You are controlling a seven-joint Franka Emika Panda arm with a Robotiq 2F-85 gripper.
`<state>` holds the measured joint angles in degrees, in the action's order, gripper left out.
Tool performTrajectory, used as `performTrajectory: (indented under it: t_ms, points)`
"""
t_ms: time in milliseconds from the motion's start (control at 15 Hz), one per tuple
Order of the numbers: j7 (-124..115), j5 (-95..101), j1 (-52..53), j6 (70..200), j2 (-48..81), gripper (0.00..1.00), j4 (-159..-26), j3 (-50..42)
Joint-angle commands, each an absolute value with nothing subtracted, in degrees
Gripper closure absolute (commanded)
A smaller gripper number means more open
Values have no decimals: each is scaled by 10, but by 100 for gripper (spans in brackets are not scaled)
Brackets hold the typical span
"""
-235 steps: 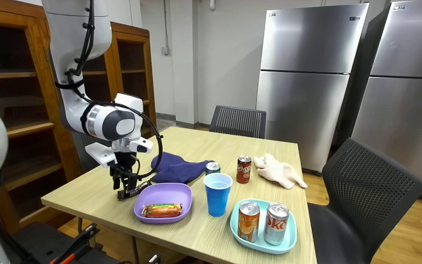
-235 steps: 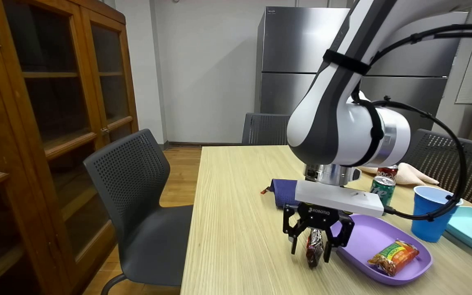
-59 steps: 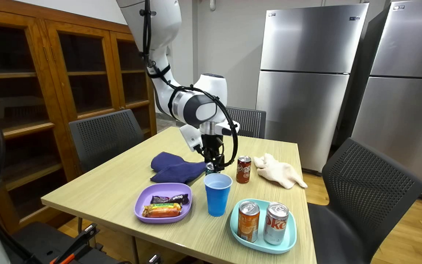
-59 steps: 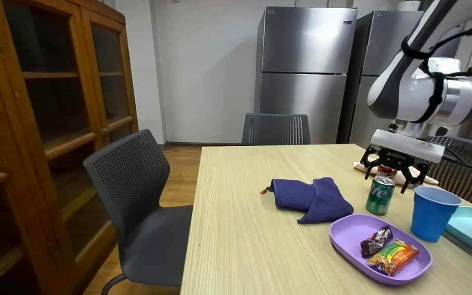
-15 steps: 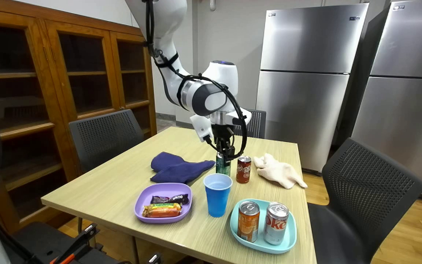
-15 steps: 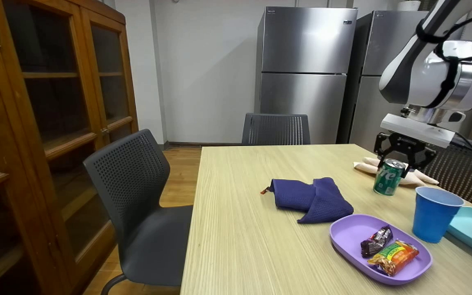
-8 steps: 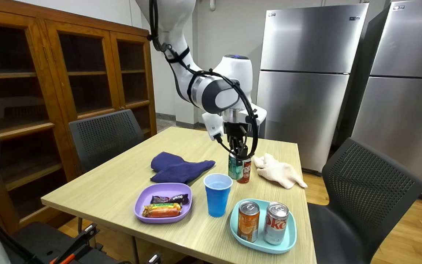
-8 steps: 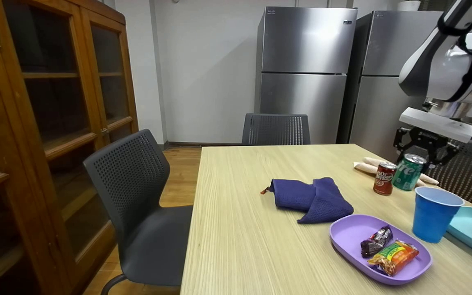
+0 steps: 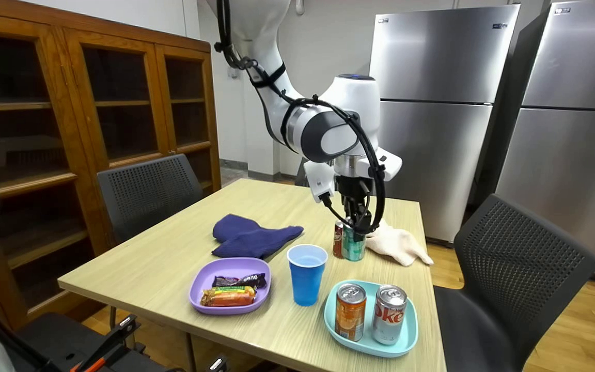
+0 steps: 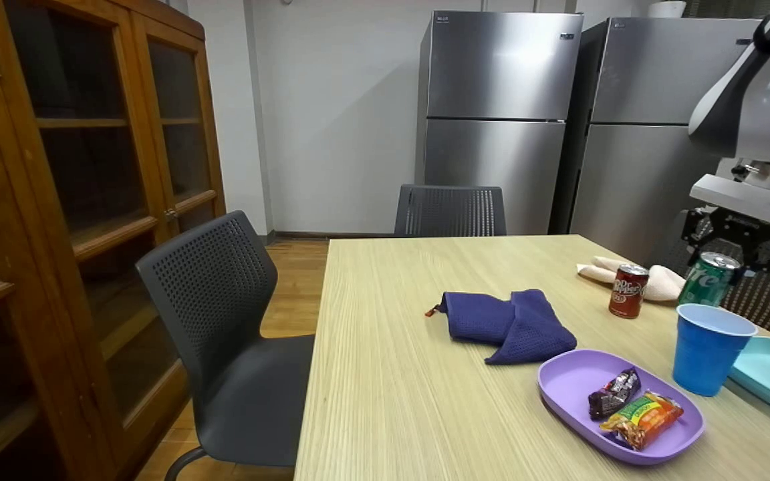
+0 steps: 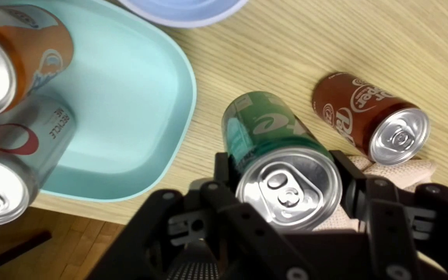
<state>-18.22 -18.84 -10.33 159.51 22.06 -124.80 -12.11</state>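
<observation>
My gripper [image 11: 280, 160] is shut on a green soda can [image 11: 263, 124], one black finger on each side near the silver top. In an exterior view the can [image 9: 353, 248] partly covers a dark red Dr Pepper can [image 9: 338, 243]. It leans slightly in the other picture of the scene, where the blue cup hides its base [image 10: 706, 284]; it seems to hang just above the table. The Dr Pepper can [image 11: 352, 105] stands apart, to the right in the wrist view. Left of the held can lies the teal tray [image 11: 123, 116].
The tray carries an orange can [image 9: 350, 315] and a Diet Coke can [image 9: 389, 320]. Beside it stand a blue cup [image 9: 307, 279] and a purple plate [image 9: 233, 268] with two wrapped snacks. A cream cloth [image 9: 398, 245] and a navy cloth [image 10: 502, 324] lie on the table.
The gripper has carried the green can rightward in both exterior views, past the Dr Pepper can. Much earlier it stood around a dark wrapped bar, which now lies on the purple plate.
</observation>
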Motion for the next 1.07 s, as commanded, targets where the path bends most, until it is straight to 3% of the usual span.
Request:
performTrajectory:
  t_ms: [0, 1000]
  points:
    - [-192, -184, -113, 1589, 192, 61, -1268, -130]
    - [-137, -106, -133, 1559, 213, 61, -1258, -171]
